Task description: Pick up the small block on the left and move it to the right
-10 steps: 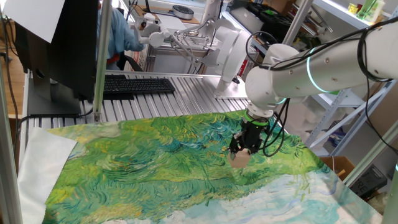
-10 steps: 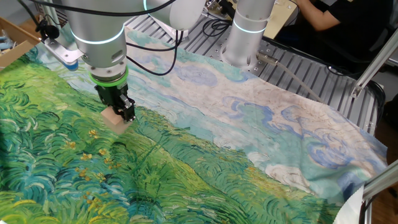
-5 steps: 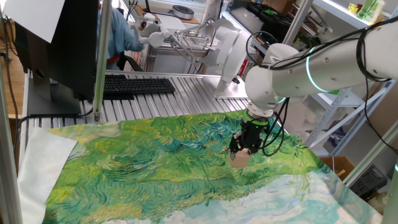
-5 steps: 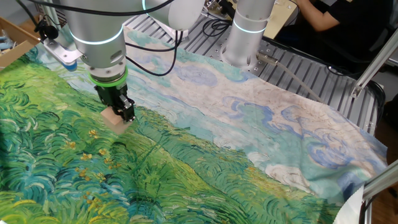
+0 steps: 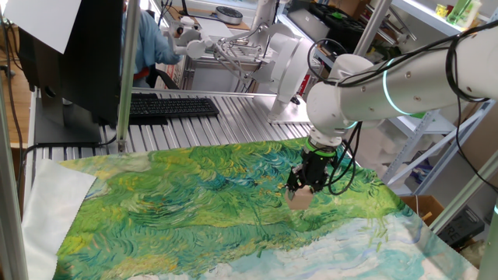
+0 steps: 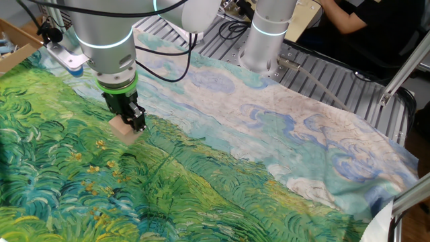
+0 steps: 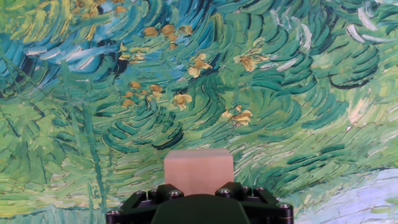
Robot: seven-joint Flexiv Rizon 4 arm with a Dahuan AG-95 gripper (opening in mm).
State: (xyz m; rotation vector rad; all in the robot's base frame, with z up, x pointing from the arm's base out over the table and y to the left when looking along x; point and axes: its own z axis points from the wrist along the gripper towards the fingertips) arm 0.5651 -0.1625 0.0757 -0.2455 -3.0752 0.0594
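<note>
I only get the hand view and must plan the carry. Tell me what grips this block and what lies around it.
Observer: The gripper points straight down, its fingers against the sides of the small block.
Operator: Report whether it is off the cloth.
Observer: Cannot tell; neither fixed view shows clearly whether there is a gap between the block's underside and the painted cloth.
Operator: Name anything beyond the cloth.
Observer: A black keyboard lies on the bare metal table behind it.
</note>
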